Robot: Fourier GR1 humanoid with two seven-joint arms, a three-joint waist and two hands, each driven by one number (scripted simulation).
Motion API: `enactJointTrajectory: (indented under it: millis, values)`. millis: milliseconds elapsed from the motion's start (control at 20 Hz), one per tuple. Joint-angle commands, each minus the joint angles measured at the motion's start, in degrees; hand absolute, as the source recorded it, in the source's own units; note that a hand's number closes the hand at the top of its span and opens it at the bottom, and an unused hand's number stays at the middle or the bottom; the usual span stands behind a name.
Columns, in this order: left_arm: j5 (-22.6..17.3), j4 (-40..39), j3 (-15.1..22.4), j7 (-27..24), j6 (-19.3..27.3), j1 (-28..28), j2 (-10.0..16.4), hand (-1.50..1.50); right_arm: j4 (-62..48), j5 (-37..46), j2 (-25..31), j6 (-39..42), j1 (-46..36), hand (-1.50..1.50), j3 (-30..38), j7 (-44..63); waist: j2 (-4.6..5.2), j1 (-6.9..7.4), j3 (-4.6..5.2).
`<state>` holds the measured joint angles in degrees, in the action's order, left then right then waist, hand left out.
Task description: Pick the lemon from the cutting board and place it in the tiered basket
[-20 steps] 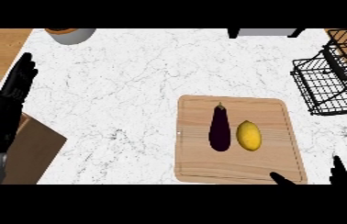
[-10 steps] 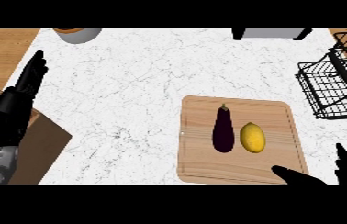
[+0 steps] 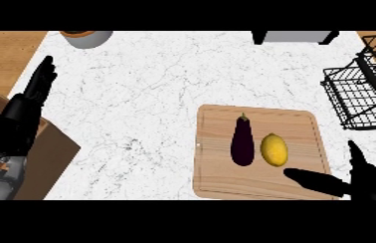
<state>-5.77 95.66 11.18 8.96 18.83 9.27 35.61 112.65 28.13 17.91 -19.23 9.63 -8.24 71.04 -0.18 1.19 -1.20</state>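
Note:
A yellow lemon (image 3: 274, 149) lies on the wooden cutting board (image 3: 220, 177) at the lower right, just right of a dark purple eggplant (image 3: 242, 140). My right hand (image 3: 351, 181) enters from the lower right corner, open, its thumb stretched over the board's near edge a little below the lemon, not touching it. The black wire tiered basket (image 3: 354, 97) stands at the right edge, partly cut off. My left hand (image 3: 28, 107) rests open at the left edge, fingers up.
A brown block (image 3: 47, 160) sits under my left forearm at the lower left. A pot (image 3: 86, 37) stands at the back left, and a grey appliance (image 3: 294, 36) at the back right. White marble counter spreads between them.
My right hand has risen into view from the lower right corner and come closer to the lemon. The view has shifted slightly; the left hand stays at the left edge.

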Motion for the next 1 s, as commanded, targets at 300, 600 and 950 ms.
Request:
enactJointTrajectory:
  millis: [300,600,950]
  values:
    - [-0.60,-6.48,0.78,-2.37,-0.11,-1.91,-3.91,0.00,-3.72,7.36,-4.97,6.99,-6.09,-1.50,-1.79,14.19,0.73,-1.12,1.55]
    - [-1.15,-5.96,0.16,-2.37,-0.45,-3.00,-3.50,0.00,-5.99,14.67,-9.67,9.07,-6.23,-1.50,-3.39,14.20,0.62,-1.09,1.60]
    - [1.13,-6.31,2.15,-2.78,1.25,-3.17,-5.87,0.00,-8.30,17.71,-13.91,13.32,-9.33,-1.50,-1.00,14.19,0.77,-1.59,1.52]
